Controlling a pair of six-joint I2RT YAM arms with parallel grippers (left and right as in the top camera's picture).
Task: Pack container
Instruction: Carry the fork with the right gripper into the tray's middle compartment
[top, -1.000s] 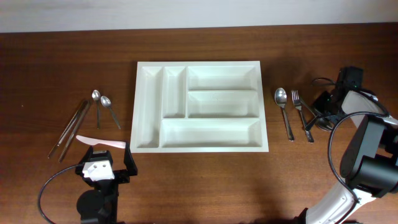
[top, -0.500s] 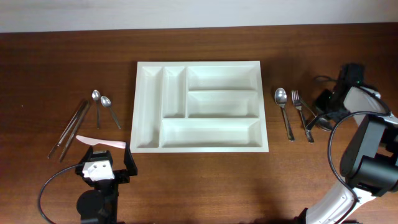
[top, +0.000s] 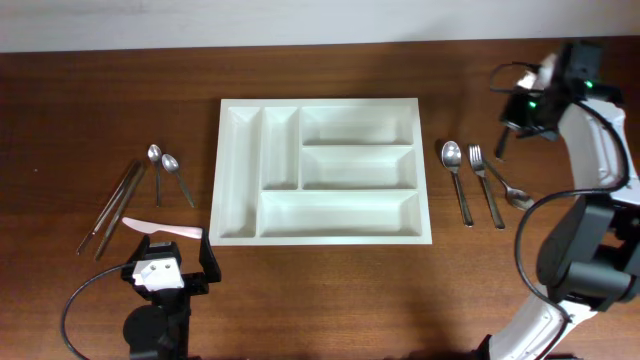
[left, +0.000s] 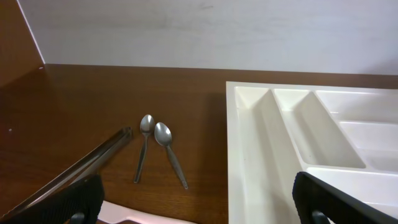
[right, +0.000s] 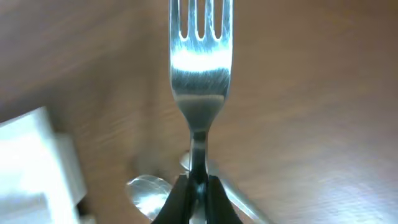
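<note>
Overhead, tray (top: 340, 214): white, it lies flat in the middle of the bench (top: 320, 300). Two narrow compartments are at its left end and three long ones fill the rest.
Left of tray: two small spoons (top: 180, 182) lie with the bowls close together at the far side, and the handles spread toward the near side. Beside them, more to the left, two metal sticks (top: 110, 207) lie slanted, side by side. A pale knife (top: 160, 228) lies near the lower ends of the sticks, pointing left to right.
Left tool (top: 167, 262): near the front edge of the bench, just in front of the knife. In the left wrist view its fingers (left: 84, 196) stand in both lower corners, spread wide, with nothing between them.
Right of tray: a big spoon (top: 458, 185) and a second fork (top: 487, 185) lie parallel, heads toward the far side. A third spoon (top: 512, 194) lies slanted at the fork's handle; whether it touches the handle I cannot tell.
Right tool (right: 198, 186): pressed on the thin handle of a fork (right: 199, 81), which it pinches. The tines point to the top of the right wrist view.
Right tool, place: in the overhead view it is over the far right part of the bench, beyond the cutlery that lies there and well apart from the tray.
Below the fork: only blurred shapes, a shiny spoon bowl and something white at the left.
</note>
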